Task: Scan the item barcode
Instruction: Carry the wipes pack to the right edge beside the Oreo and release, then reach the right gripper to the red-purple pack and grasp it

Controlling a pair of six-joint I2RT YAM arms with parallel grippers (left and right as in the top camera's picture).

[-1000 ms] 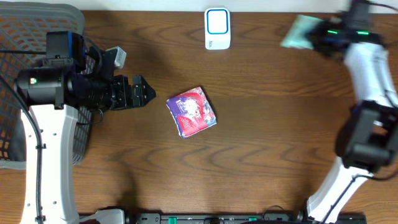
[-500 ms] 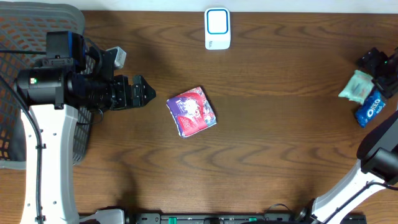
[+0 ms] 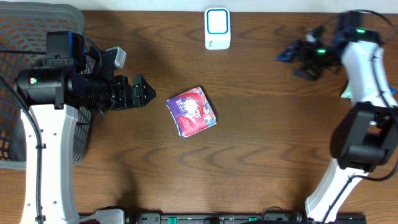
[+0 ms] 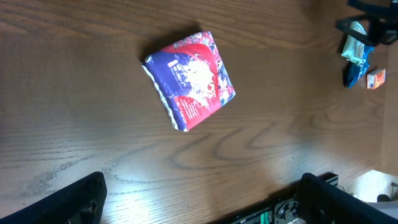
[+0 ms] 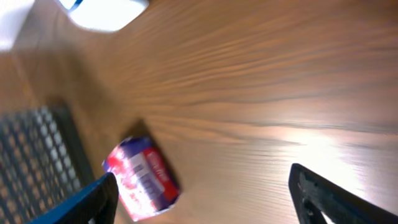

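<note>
The item, a red and purple snack packet (image 3: 191,111), lies flat mid-table, also seen in the left wrist view (image 4: 189,78) and, blurred, in the right wrist view (image 5: 143,177). I cannot make out a barcode clearly. The white and blue scanner (image 3: 217,28) stands at the far edge of the table. My left gripper (image 3: 146,92) hovers open just left of the packet, its fingers wide apart (image 4: 202,205). My right gripper (image 3: 295,62) is open and empty at the far right, pointing left toward the packet (image 5: 205,199).
A dark mesh basket (image 3: 18,37) fills the far left corner, behind the left arm. A mint packet (image 4: 357,46), a blue packet (image 4: 354,74) and a small orange item (image 4: 375,79) lie at the table's right edge.
The right gripper held a mint packet a second ago, swung it to the right edge, let it go there, and has come back over the table open. The left arm has not moved.
</note>
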